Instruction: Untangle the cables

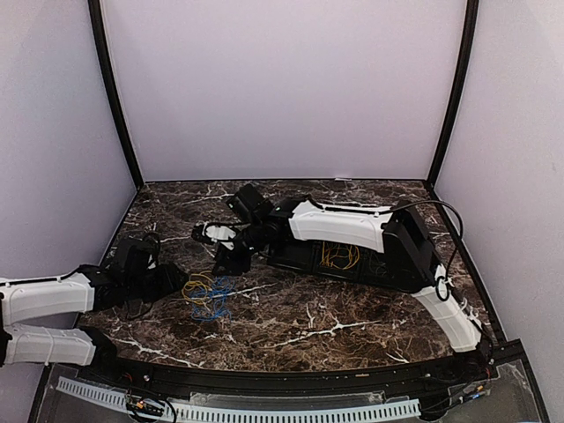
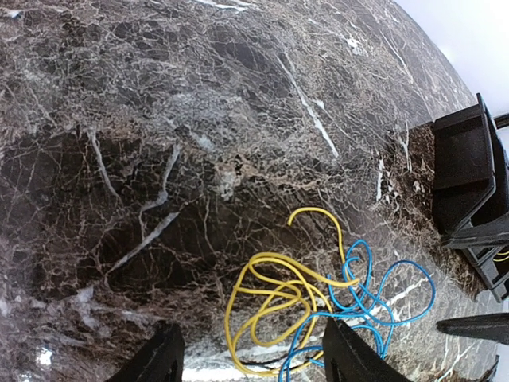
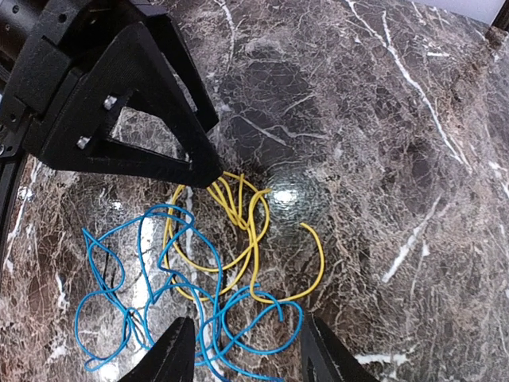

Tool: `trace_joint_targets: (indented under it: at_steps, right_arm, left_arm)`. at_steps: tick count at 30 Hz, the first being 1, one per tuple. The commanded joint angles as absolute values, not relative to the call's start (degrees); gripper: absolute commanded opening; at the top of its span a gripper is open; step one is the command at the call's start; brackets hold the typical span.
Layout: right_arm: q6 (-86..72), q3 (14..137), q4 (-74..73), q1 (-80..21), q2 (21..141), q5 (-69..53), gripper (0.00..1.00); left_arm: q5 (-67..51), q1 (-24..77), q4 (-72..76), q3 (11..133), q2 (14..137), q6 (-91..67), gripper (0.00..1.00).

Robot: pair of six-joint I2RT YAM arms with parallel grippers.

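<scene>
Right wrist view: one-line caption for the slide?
Open right gripper hovers above the yellow cable tangled with the blue cable on the marble table.

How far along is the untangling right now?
Done: some yellow wire lies in the black tray. In hand: left gripper and right gripper, both open, straddle the yellow cable and blue cable, closed on nothing. Left: those two are interlaced on the table.

The yellow cable [image 2: 278,294] and blue cable [image 2: 366,298] are flopped in one loose tangle on the desk [image 2: 199,119], with their loops crossing where they meet. Another yellow coil [image 1: 339,256] sits in the black tray [image 1: 291,262], well apart from that mess.
</scene>
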State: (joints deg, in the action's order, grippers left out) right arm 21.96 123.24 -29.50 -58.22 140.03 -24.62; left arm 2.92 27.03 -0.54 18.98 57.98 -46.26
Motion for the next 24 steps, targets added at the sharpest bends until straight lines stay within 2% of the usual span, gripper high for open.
trace_joint_targets:
  at_steps: [1,9,14,16,21,24]
  right_arm:
    - [17.28,126.51,-25.34,-59.60,143.34,-26.30,0.48]
    - [13.02,132.79,-23.21,-60.19,149.35,-27.14,0.46]
    - [11.59,133.81,-21.71,-60.23,151.79,-25.19,0.38]
    - [11.14,133.94,-21.35,-60.25,151.96,-24.32,0.31]
    - [11.13,134.73,-21.14,-60.28,150.48,-23.18,0.02]
    - [11.01,135.07,-21.86,-60.32,147.57,-24.20,0.00]
  left_arm:
    - [-0.72,26.45,2.20,16.67,57.26,-47.64,0.61]
    - [-6.00,26.46,9.21,12.71,59.68,-49.21,0.56]
    - [-6.49,26.46,10.51,12.42,60.76,-49.17,0.53]
    - [-6.44,26.46,10.64,12.32,60.46,-49.10,0.52]
    - [-5.84,26.46,10.67,12.30,60.13,-48.52,0.50]
    - [-5.74,26.46,11.25,12.16,60.25,-48.18,0.50]
